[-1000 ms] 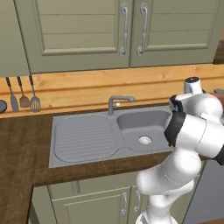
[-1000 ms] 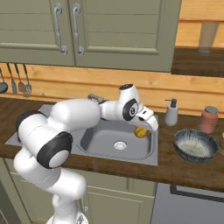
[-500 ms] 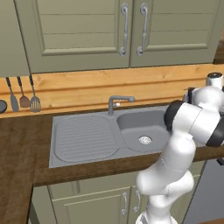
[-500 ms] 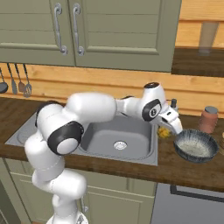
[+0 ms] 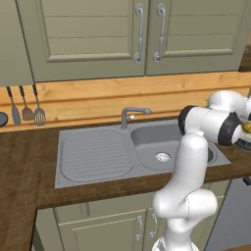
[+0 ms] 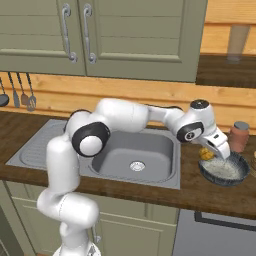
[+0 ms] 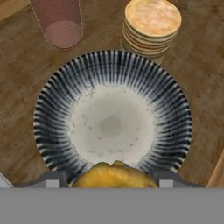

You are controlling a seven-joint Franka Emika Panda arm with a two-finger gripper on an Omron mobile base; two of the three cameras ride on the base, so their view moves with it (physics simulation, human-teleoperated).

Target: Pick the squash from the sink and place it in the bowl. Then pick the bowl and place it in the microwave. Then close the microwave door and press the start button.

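Squash [image 7: 113, 175] sits at the bottom centre of your hand view, clamped between the two finger tips of the gripper [image 7: 109, 178], which hold it at a fairly wide spread. In the right base view you find the squash [image 6: 205, 153] at centre right, tucked under the hand and just over the far-left rim of the bowl [image 6: 239, 175].

Above it in the hand view, the bowl [image 7: 52, 109] takes up the middle, striped dark wall around a pale speckled inside. It stands on the wooden counter [image 7: 17, 78]. At the upper left you have a reddish-brown cup [image 7: 59, 22], and at the top right a round banded jar [image 7: 151, 24], just beside the bowl's rim.

In the left base view the squash [image 5: 246, 128] peeks out at the right edge. The sink [image 5: 98, 154] lies at the centre, its faucet [image 5: 131, 116] behind it. Four utensils [image 5: 25, 105] hang on the wall at the left.
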